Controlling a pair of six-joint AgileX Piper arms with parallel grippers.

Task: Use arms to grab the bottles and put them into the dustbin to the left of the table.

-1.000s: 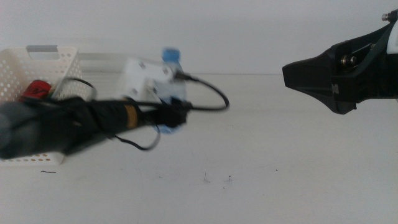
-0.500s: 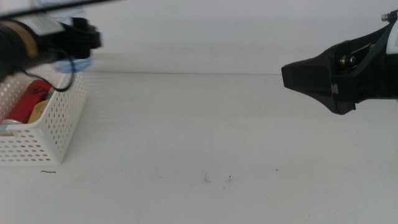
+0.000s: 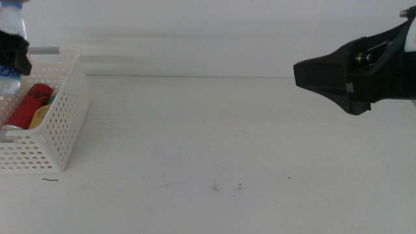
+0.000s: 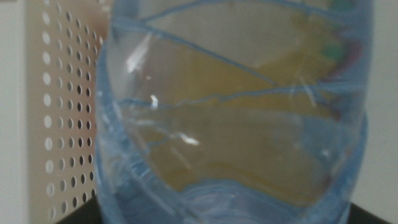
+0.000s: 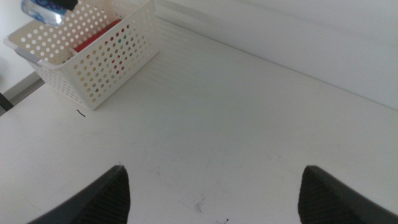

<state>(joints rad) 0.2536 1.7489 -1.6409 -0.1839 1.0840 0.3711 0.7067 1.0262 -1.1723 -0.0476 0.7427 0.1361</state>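
Observation:
My left gripper point(image 3: 15, 54) is at the far left, above the white perforated dustbin point(image 3: 62, 127), shut on the clear water bottle point(image 3: 8, 34). The bottle with its blue lines fills the left wrist view point(image 4: 236, 118), with the dustbin wall point(image 4: 62, 124) behind it. The red soda can point(image 3: 29, 107) and the yellow juice bottle point(image 3: 40, 117) lie inside the dustbin. My right gripper point(image 3: 309, 75) hangs above the table's right side, open and empty; its jaws stand wide apart in the right wrist view point(image 5: 217, 199). That view also shows the dustbin point(image 5: 93, 62) and the water bottle point(image 5: 43, 9) above it.
The white table point(image 3: 214, 136) carries a few small dark specks point(image 3: 239, 187) near the front and a short dark mark point(image 3: 49, 180) by the dustbin. A white wall stands behind the table.
My left arm has swung left with the water bottle, from the table's middle to above the dustbin. The right gripper has stayed in place.

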